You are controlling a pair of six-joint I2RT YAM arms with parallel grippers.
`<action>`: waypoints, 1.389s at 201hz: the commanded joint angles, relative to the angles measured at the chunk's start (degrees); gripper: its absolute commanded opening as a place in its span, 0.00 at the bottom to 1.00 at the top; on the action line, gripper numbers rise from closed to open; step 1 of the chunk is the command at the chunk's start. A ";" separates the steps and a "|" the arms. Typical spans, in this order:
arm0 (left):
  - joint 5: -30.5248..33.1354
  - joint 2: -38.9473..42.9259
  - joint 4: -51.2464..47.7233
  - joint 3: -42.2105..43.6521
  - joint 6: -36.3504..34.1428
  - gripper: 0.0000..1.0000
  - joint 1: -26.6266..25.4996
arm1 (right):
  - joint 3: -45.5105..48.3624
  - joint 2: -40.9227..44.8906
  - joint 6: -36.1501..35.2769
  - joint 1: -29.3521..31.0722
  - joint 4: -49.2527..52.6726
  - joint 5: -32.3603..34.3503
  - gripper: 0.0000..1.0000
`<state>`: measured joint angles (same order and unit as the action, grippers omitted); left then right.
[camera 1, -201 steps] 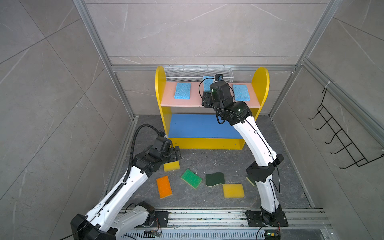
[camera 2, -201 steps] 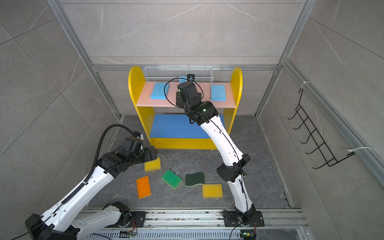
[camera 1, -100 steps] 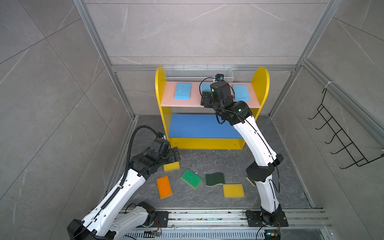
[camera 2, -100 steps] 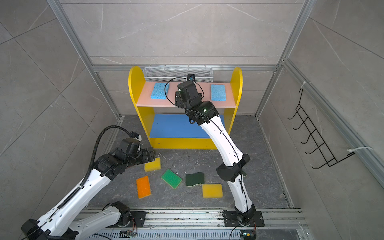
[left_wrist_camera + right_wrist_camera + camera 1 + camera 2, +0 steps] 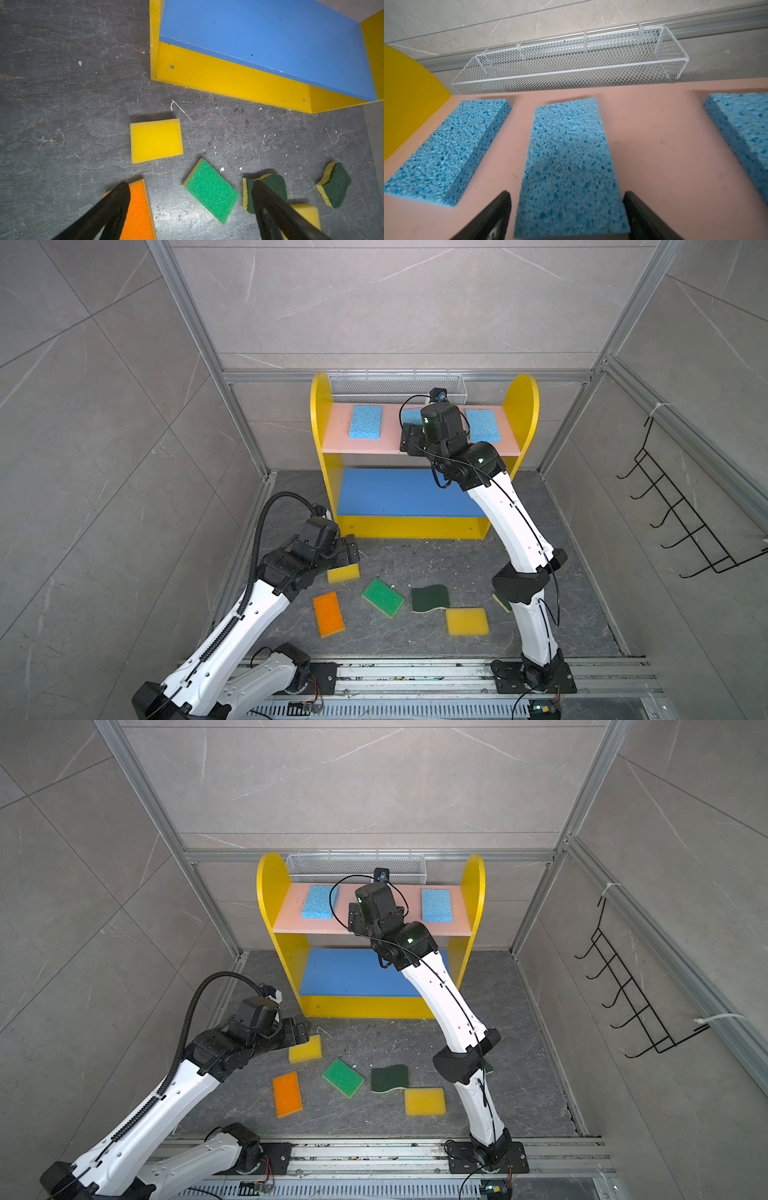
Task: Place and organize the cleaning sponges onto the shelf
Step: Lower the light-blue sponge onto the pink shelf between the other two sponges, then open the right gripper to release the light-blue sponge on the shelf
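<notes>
The middle blue sponge [image 5: 566,145] lies flat on the pink top board [image 5: 654,124], between the right gripper's [image 5: 568,196] spread jaws, two more blue sponges [image 5: 446,149] flanking it.

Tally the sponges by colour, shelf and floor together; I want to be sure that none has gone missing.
light blue sponges: 3
yellow sponges: 2
orange sponge: 1
bright green sponge: 1
dark green scourers: 2
Total: 9
</notes>
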<state>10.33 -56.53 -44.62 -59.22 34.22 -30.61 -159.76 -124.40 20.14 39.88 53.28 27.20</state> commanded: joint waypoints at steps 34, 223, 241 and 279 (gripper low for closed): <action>-1.25 0.63 0.02 -0.88 -0.37 0.94 -0.15 | 0.04 0.68 -3.57 -0.06 6.93 -0.37 0.94; 0.13 0.18 -0.82 -2.12 0.47 0.94 -0.15 | -2.63 -3.08 -10.74 -3.16 5.96 -13.29 1.00; 0.30 0.36 -0.82 -2.02 0.47 0.94 -0.15 | -3.46 -3.85 -10.57 -3.17 6.54 -13.04 0.99; 0.48 0.66 -0.86 -1.78 0.29 0.94 -0.15 | -3.54 -4.23 -10.06 -3.21 8.02 -11.68 0.92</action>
<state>9.98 -56.53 -44.99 -59.24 34.33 -30.61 -163.26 -125.82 9.17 36.62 56.47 16.88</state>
